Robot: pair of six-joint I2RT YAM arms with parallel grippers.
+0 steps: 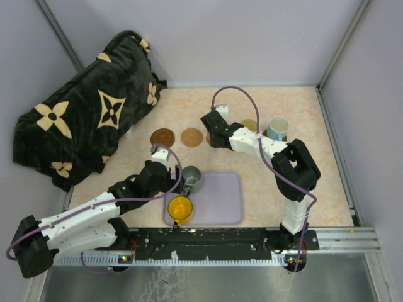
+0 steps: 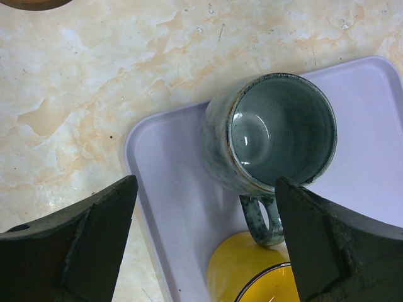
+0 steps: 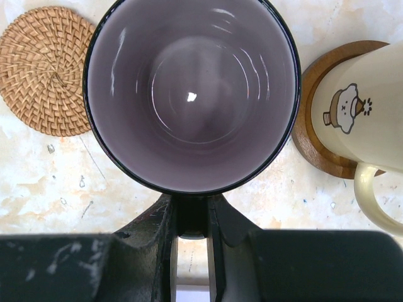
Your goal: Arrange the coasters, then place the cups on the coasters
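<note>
My right gripper [image 3: 192, 211] is shut on the handle of the translucent purple cup [image 3: 192, 94], held upright above the table. A woven tan coaster [image 3: 44, 69] lies to its left. On its right a cream cup [image 3: 362, 113] stands on a dark wooden coaster [image 3: 312, 135]. My left gripper [image 2: 204, 211] hangs open over the grey-green cup [image 2: 277, 135], whose handle is beside the right finger [image 2: 334, 245]. The yellow cup [image 2: 252, 274] sits just in front of that handle. From above, two bare coasters [image 1: 162, 136] [image 1: 191, 136] lie in a row. A light blue cup [image 1: 278, 127] stands on another coaster at the right.
The lavender tray [image 1: 220, 201] holds the grey-green cup [image 1: 191, 178] and the yellow cup [image 1: 180, 209] near its left edge. A dark patterned blanket [image 1: 88, 113] is heaped at the back left. Grey walls enclose the table on three sides.
</note>
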